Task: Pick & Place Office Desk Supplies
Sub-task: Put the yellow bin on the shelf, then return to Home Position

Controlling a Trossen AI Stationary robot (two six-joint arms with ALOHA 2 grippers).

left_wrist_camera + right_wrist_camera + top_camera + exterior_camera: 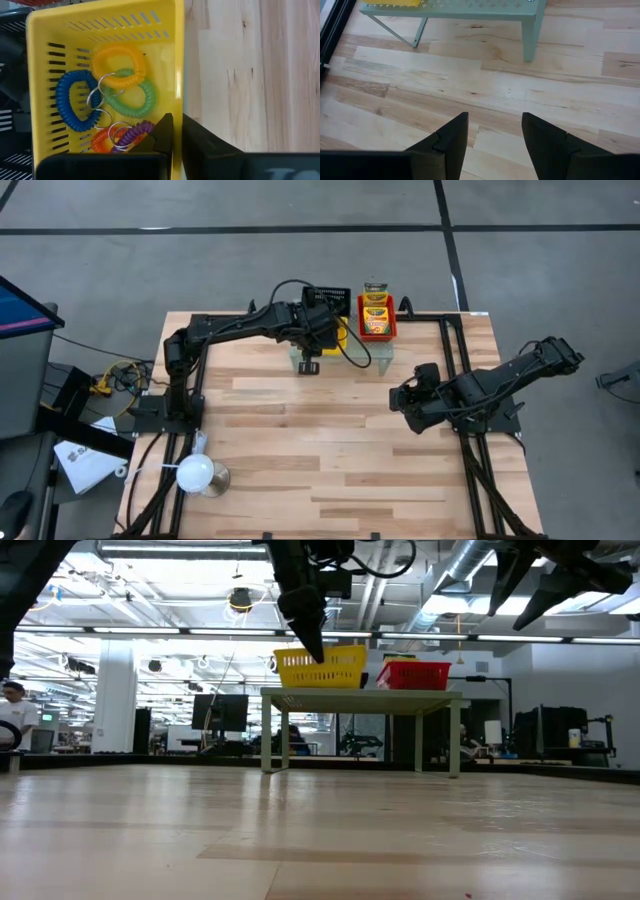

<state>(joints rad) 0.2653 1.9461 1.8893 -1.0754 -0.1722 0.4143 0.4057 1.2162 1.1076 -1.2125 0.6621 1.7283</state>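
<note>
Left gripper (177, 137), pressed together, holds the yellow basket (40, 60) rim, coil bands (117, 67) lying inside beside it; right gripper (495, 132) waits spread, farther off.

1. Shelf (375, 352) at the table's (330, 480) upper middle edge in the high view.
2. Three baskets on the shelf: left basket (320, 667), right basket (412, 673), black basket behind the left one.
3. Coil bands (112, 95) in the left basket.
4. Crayon box (375, 313) in the right basket.
5. Lamp (196, 472) at lower left.
6. Left gripper (308, 366) holding the left basket's rim.
7. Right gripper (398, 396) at right of centre, below the shelf.
</note>
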